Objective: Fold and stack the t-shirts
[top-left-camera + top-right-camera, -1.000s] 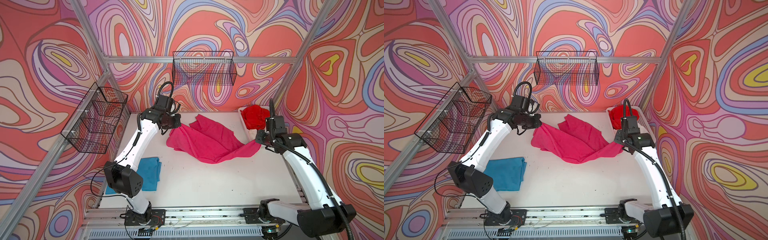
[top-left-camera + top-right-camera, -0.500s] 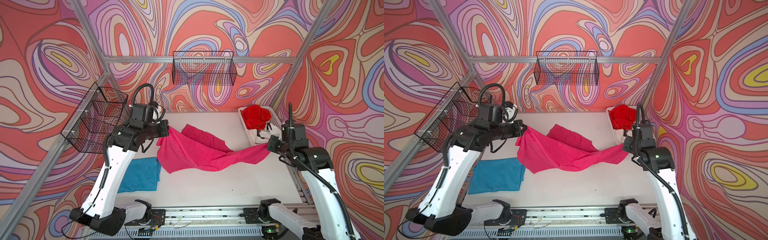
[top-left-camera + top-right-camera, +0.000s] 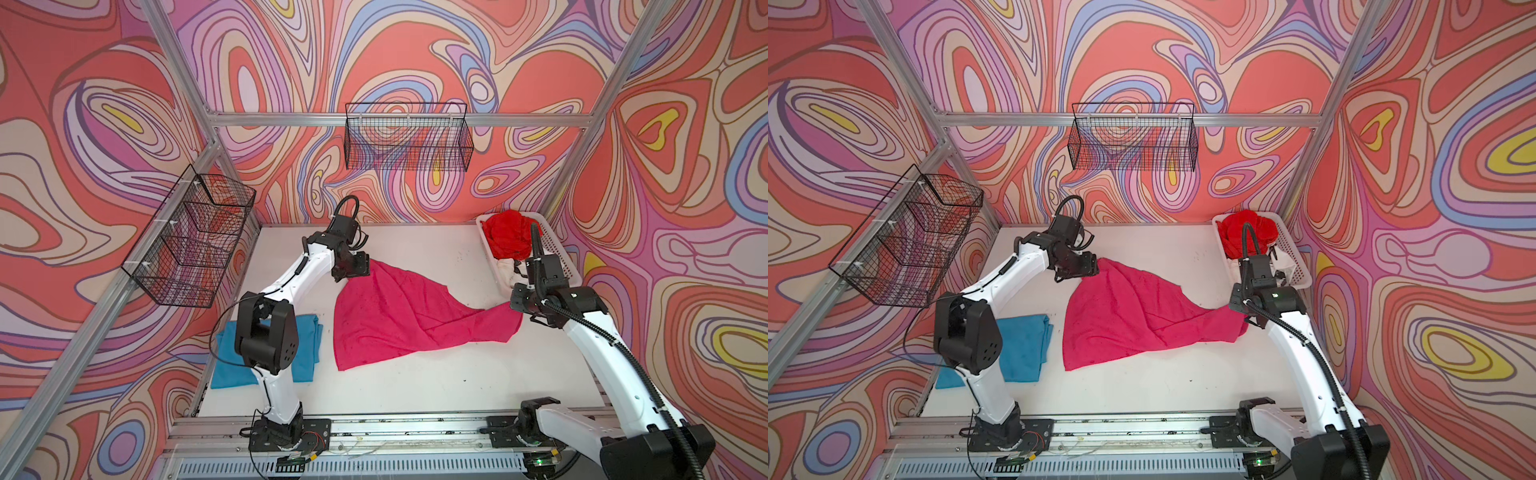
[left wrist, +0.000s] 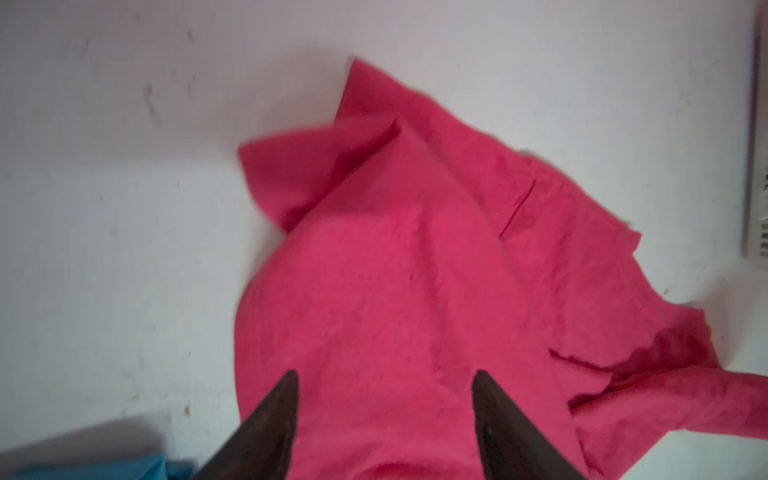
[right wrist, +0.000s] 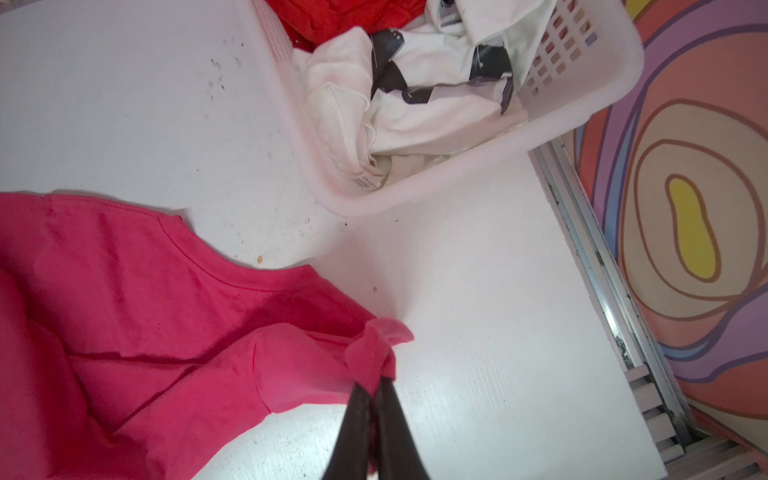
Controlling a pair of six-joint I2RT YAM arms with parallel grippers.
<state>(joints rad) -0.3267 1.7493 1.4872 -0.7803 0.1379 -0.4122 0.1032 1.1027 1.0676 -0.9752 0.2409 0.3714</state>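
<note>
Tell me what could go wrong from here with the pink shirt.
1. The right gripper pinches only a small bunched tip of the pink shirt; a pull may slip it free.
2. The left gripper is open above the cloth, so one-sided pulling could drag it, creased, toward the basket.

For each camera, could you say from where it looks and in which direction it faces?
Top views: high above the front rail, looking down toward the back wall; left arm and right arm show whole.
Left wrist: on the left arm, looking down past the open left gripper onto the magenta t-shirt; only two fingers show.
Right wrist: on the right arm, looking past the right gripper, shut on that shirt's edge, toward the white basket; fingers show.
Shared: every view shows the magenta t-shirt; right wrist and top views, the basket.
</note>
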